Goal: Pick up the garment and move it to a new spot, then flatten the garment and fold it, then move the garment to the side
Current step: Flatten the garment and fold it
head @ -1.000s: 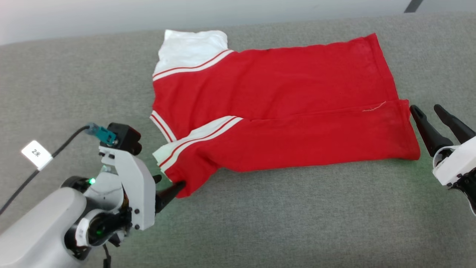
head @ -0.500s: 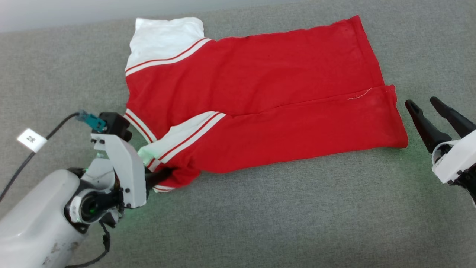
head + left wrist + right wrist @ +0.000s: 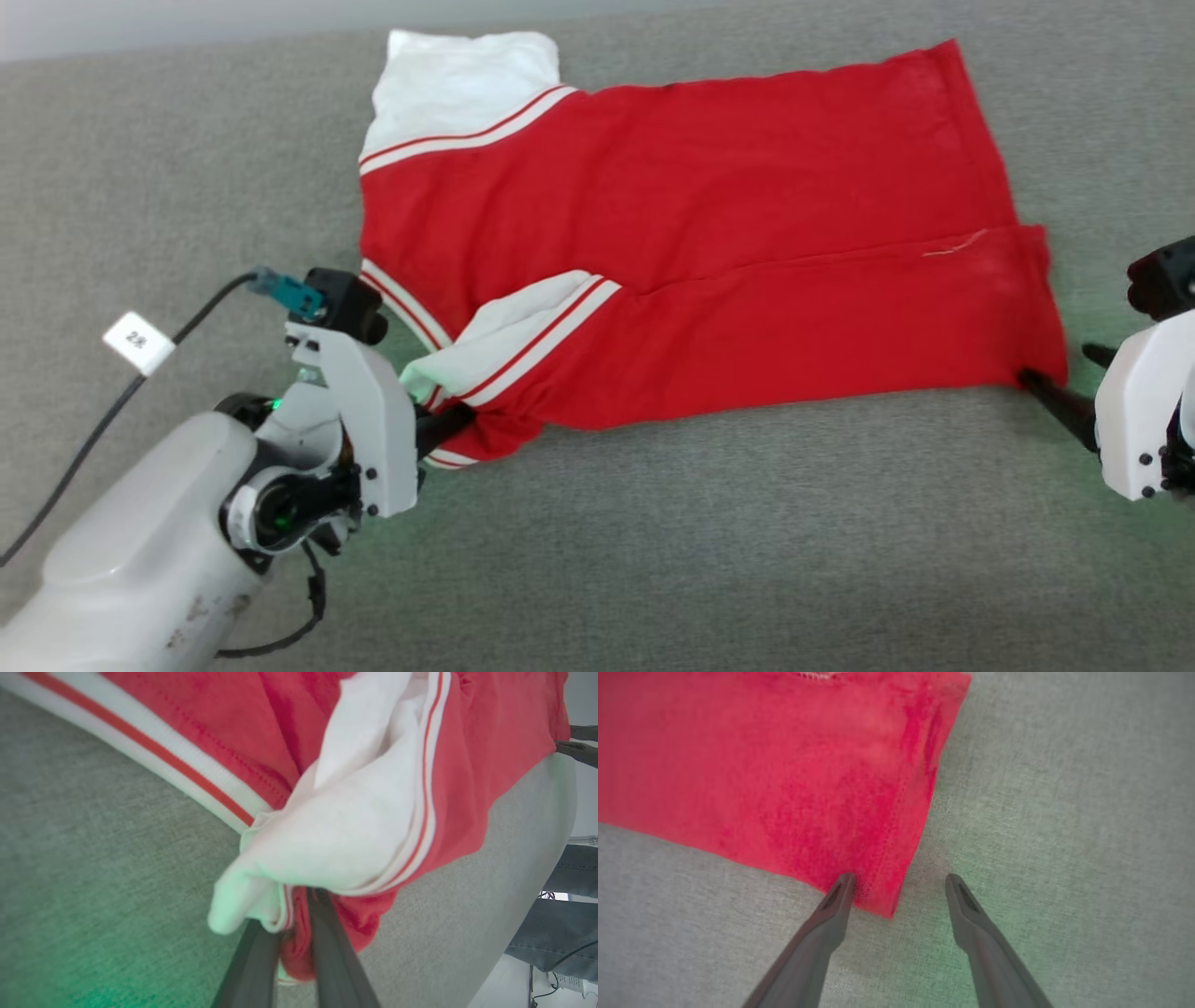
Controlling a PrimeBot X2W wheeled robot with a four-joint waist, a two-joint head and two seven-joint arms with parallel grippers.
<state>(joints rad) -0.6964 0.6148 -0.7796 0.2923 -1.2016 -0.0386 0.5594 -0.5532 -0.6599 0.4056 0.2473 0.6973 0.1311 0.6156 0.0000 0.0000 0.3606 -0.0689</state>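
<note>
The garment (image 3: 700,243), red with white striped-trim sleeves, lies folded lengthwise on the grey surface, print hidden. My left gripper (image 3: 450,425) is at its near-left sleeve corner, shut on bunched white and red cloth. In the left wrist view that gripper (image 3: 292,924) pinches the garment (image 3: 373,812) between its two dark fingers. My right gripper (image 3: 1060,366) stands open at the near-right hem corner. In the right wrist view this gripper (image 3: 900,879) straddles the corner of the garment (image 3: 761,765), with one finger on the cloth and the other on the bare surface.
The grey fabric surface (image 3: 653,560) runs wide in front of the garment. A black cable with a white tag (image 3: 138,341) trails off my left wrist. Jeans-clad legs of a person (image 3: 560,924) stand beyond the surface's edge in the left wrist view.
My left gripper has closed on the sleeve corner and bunched it. My right gripper has come in to the hem corner, still open. The head camera has shifted.
</note>
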